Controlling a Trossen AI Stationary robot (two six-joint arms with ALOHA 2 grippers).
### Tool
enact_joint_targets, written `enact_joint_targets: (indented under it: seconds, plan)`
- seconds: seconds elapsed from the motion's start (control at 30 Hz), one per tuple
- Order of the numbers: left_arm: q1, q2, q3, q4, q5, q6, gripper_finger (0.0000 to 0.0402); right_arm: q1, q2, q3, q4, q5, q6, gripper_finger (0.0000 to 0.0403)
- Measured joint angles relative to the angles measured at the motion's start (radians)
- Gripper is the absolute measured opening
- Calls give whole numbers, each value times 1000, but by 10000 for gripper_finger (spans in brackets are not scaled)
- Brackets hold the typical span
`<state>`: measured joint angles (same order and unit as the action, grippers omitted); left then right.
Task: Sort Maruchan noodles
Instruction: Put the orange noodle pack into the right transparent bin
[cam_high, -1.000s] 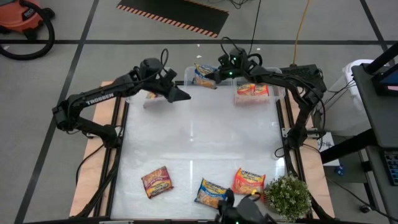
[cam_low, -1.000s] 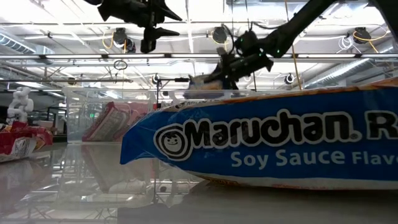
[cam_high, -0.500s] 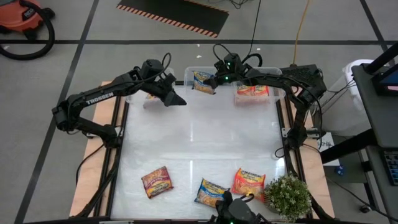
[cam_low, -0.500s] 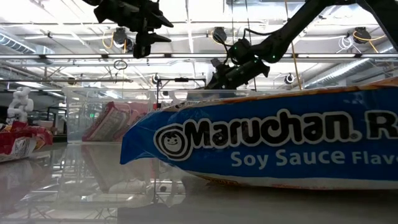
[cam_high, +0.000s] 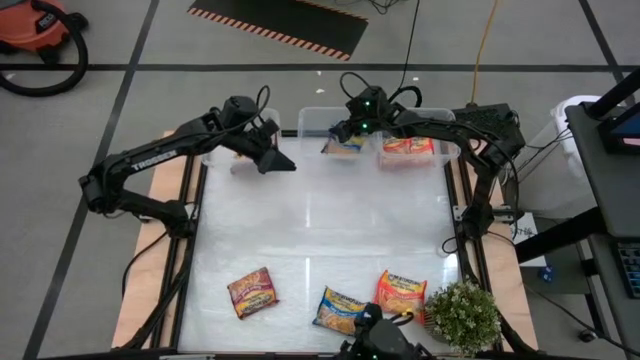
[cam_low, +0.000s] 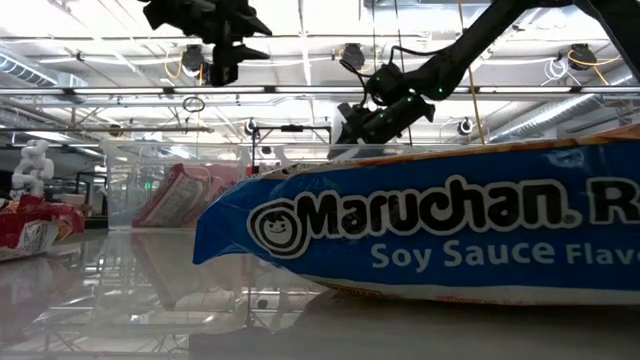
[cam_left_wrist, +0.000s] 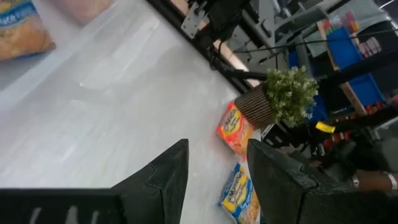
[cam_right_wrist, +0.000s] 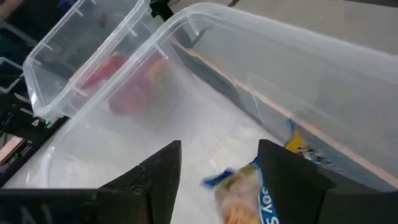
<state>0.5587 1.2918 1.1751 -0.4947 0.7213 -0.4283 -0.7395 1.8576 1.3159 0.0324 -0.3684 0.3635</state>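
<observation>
Noodles over the middle bin!
A blue packet (cam_right_wrist: 249, 190) is seen just beyond the right hand (cam_right_wrist: 217, 163), fingers apart, inside the clear bin (cam_right_wrist: 261, 56); left hand (cam_left_wrist: 217, 165) is held apart too.

Three packets (cam_high: 340, 308) at table's (cam_high: 320, 230) near edge, bins (cam_high: 400, 150) along far edge

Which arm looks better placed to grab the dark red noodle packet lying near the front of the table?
Probably the left. Its open, empty gripper hangs on the same side as the dark red packet. The right gripper sits over the middle bin, beside a blue packet.
</observation>
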Motion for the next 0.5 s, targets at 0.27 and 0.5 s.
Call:
enact_joint_targets:
  seconds: [0.27,0.5]
  plan:
    - [1,-31,-1,-139,-7,107,168,21,-94,0,-22,2,73,201]
    - [1,-30,-1,-242,-32,222,168,115,-245,0,-196,4,85,200]
